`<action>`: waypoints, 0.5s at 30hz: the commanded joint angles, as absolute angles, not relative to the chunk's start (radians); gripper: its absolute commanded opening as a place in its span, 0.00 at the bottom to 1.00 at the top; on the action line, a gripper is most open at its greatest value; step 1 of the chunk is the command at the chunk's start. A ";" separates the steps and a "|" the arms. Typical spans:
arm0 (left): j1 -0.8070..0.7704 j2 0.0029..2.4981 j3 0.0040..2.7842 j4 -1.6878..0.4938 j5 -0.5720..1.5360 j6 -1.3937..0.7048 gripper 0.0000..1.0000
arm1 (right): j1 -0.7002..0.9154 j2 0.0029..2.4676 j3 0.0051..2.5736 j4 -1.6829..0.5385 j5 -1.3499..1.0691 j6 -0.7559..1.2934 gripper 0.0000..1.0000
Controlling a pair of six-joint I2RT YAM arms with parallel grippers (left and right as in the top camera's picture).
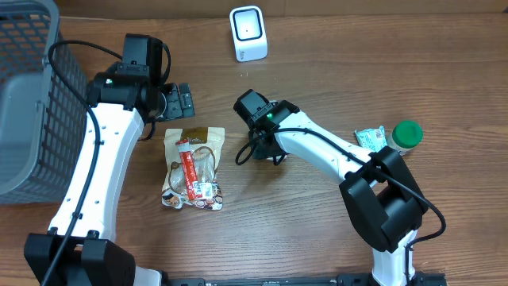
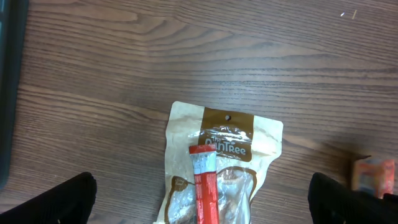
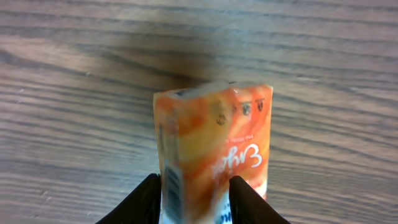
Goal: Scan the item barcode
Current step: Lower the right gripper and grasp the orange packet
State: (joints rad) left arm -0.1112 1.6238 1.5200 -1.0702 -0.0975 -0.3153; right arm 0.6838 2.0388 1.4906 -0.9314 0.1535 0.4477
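**Orange packet under the right fingers, left gripper wide over the snack bag**

In my right wrist view the orange packet (image 3: 214, 149) stands directly in front of the camera, above the wooden table (image 3: 74, 93). Its lower part sits under the right gripper (image 3: 196, 186). The two black fingers (image 3: 140, 202) are over the packet, not yet closed on it. So I read this gripper as narrow but not yet holding the packet. On the packet's narrow left face I see dark stripes, but they are too blurred to read.

From the overhead camera the packet itself is hidden under the right arm (image 1: 317, 147). The wrist is near the middle of the table. The white scanner (image 1: 248, 33) stands at the far edge, well apart from it.

The left gripper (image 1: 181, 101) is spread wide and holds nothing. The snack bag (image 1: 193, 167) lies flat just on its near side. To the far left is a grey basket (image 1: 32, 103). At the right stand a green-lidded jar (image 1: 407, 133) and a small green packet (image 1: 369, 139) beside it.
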 commanded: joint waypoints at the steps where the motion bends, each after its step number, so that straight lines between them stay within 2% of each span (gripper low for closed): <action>1: -0.118 1.629 1.538 -1.069 -0.093 -0.329 1.00 | 0.671 1.959 1.530 -0.930 0.073 0.438 0.37; 15: -0.118 1.629 1.538 -1.069 -0.092 -0.329 1.00 | 0.520 1.932 1.529 -0.978 -0.003 0.439 0.39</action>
State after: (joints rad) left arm -0.1112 1.6238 1.5200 -1.0702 -0.0975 -0.3153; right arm 0.5388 1.9644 1.5074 -0.9756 0.0204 0.4435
